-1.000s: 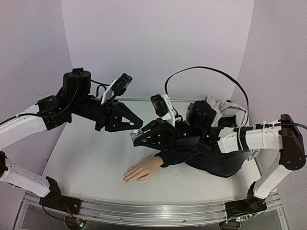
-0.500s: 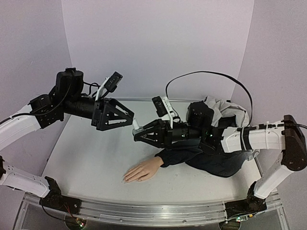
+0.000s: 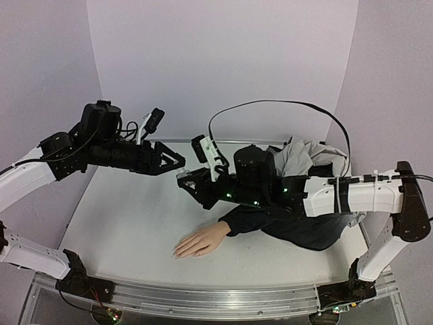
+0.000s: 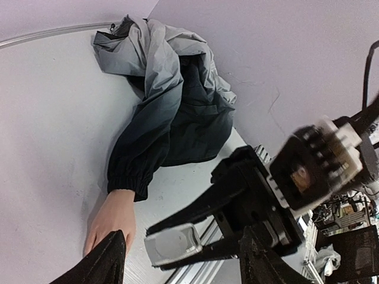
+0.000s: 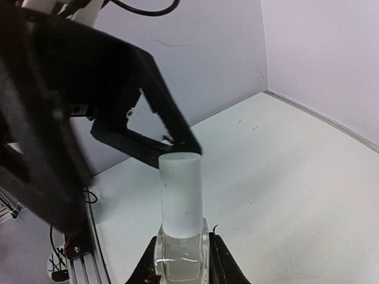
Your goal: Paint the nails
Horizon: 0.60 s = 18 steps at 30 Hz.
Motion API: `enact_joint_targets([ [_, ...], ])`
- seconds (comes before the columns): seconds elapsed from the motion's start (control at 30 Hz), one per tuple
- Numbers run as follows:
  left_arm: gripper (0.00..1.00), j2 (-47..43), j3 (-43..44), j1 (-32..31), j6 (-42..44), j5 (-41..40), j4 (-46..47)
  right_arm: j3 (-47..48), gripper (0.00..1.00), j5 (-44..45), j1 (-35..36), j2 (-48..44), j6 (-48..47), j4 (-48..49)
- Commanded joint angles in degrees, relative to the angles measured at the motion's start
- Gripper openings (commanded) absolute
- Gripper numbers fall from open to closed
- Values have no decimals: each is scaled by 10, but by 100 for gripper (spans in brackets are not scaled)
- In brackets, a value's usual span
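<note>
Table (image 3: 115, 223): mannequin hand apart from right claw (image 3: 189, 180)

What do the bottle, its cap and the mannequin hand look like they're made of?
The bottle is probably glass: clear, with glossy highlights. The cap looks like matte white plastic, frosted and without glare. The mannequin hand is smooth and peach-toned, perhaps vinyl or rubber; I can't tell which.

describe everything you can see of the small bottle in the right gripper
The bottle is small: a clear glass body under a tall, frosted white cylindrical cap, still on. It stands upright in the right wrist view, its glass body clamped in the right gripper, off the table. The open left gripper sits close by the cap; whether they touch is unclear.
</note>
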Motion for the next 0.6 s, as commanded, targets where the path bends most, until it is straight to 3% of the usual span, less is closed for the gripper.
enact_joint_targets([
  [0.0,63,7,33,2,-30,-35,-10,48,0,82,21,14,-30,5],
  [0.23,35,25,34,1,-40,-16,-7,66,0,107,37,30,-37,5],
  [0.57,7,37,39,1,-30,-5,-3,82,0,106,45,44,-44,6],
])
